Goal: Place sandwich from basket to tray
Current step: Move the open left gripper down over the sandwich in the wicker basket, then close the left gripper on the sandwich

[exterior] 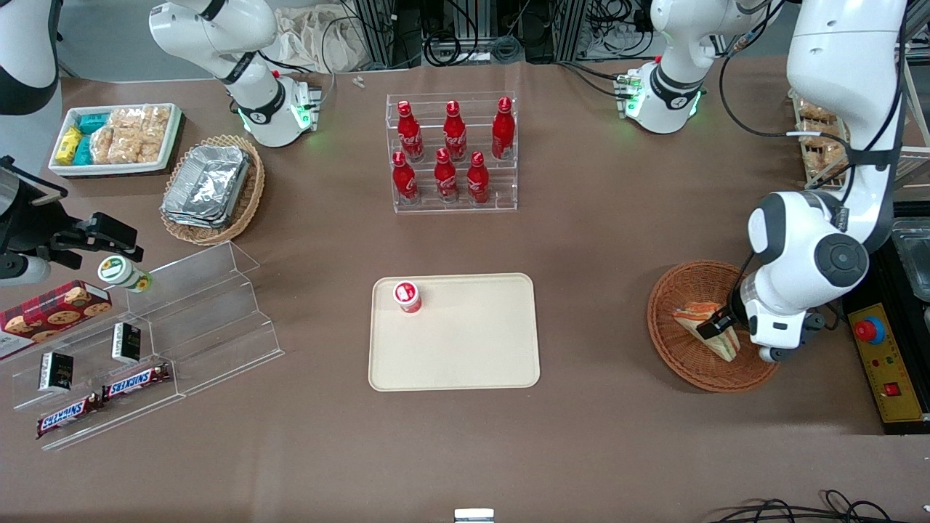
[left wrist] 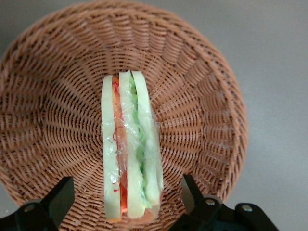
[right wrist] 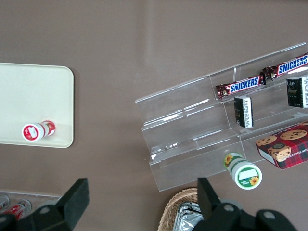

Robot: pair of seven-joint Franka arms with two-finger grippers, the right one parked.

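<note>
The sandwich, a wrapped wedge of white bread with orange, red and green filling, lies in the round reddish-brown basket toward the working arm's end of the table. My gripper hangs low over the basket, open, with one black finger on each side of the sandwich's wide end and a gap showing between each finger and the bread. The cream tray lies flat mid-table, well apart from the basket.
A small red-capped bottle stands on the tray near one corner. A clear rack of red cola bottles is farther from the camera than the tray. A yellow control box sits beside the basket. Clear stepped snack shelves stand toward the parked arm's end.
</note>
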